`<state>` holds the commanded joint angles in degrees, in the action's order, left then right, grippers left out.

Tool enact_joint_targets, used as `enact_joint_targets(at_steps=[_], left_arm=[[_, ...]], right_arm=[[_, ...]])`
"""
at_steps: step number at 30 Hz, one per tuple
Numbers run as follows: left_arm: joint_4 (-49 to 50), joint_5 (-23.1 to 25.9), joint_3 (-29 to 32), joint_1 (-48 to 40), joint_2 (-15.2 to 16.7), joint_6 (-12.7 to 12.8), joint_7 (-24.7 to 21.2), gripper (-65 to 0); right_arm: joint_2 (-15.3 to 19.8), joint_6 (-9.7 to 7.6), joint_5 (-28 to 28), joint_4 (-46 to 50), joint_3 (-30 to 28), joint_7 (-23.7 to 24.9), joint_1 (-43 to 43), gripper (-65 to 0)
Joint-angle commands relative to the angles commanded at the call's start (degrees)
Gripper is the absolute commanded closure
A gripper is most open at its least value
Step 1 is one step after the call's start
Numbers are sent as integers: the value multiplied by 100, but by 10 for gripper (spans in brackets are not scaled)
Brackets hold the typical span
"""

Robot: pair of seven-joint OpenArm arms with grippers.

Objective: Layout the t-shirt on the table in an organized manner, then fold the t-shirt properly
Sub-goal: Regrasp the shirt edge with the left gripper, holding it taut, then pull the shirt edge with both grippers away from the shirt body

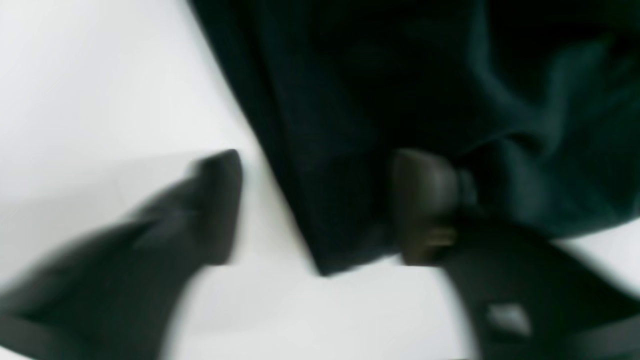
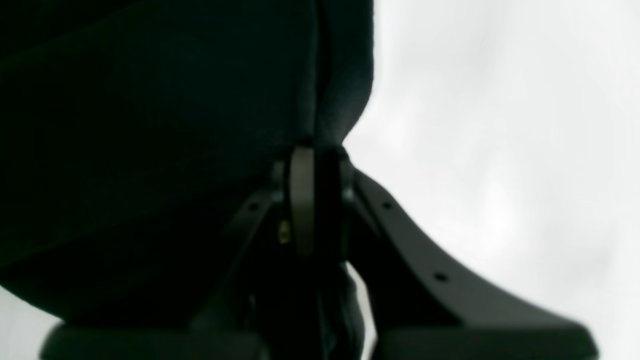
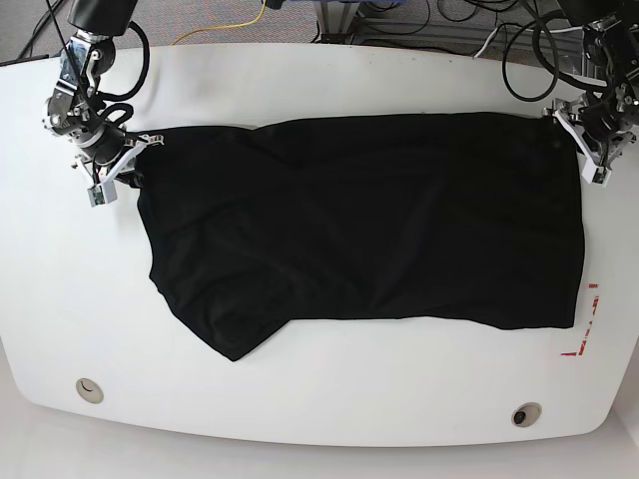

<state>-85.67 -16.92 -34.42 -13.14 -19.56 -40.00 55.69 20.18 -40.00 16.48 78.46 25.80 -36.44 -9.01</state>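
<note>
the t-shirt (image 3: 379, 220) looks soft, light and limp, best held at corners. right gripper (image 2: 315, 155) pinches its upper-left edge; left gripper (image 1: 320, 205) straddles its upper-right corner, jaws spread.

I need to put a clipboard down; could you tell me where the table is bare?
Bare table runs behind the t-shirt, and along the front between its hem and the two grommet holes. It is crowded at both far shirt corners, by the end effectors.
</note>
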Motion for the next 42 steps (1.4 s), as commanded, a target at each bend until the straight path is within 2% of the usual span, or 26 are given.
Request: enact_joint_targets(at_steps=[4, 5, 11, 20, 25, 32, 42], left_arm=[[0, 9, 0, 0, 0, 0, 35, -14], [0, 9, 0, 0, 0, 0, 97, 0], [-334, -26, 9, -9, 0, 0, 571, 0], [-1688, -26, 273, -527, 378, 0, 967, 0], [-2084, -26, 299, -721, 440, 0, 1240, 0], [-2127, -35, 281, -932, 440, 0, 1275, 0], [-2127, 0, 273, -1240, 387, 0, 1275, 0]], right_arm=[[0, 0, 0, 0, 132, 0, 0, -3], [0, 0, 0, 0, 202, -9, 0, -3], [18, 0, 0, 0, 668, -185, -18, -3], [167, 0, -9, 18, 1301, -466, -519, -3], [123, 0, -9, 316, 1565, -466, -932, -3], [0, 0, 0, 659, 1697, -448, -1398, -3], [-44, 0, 0, 730, 1811, -448, -1468, -6]])
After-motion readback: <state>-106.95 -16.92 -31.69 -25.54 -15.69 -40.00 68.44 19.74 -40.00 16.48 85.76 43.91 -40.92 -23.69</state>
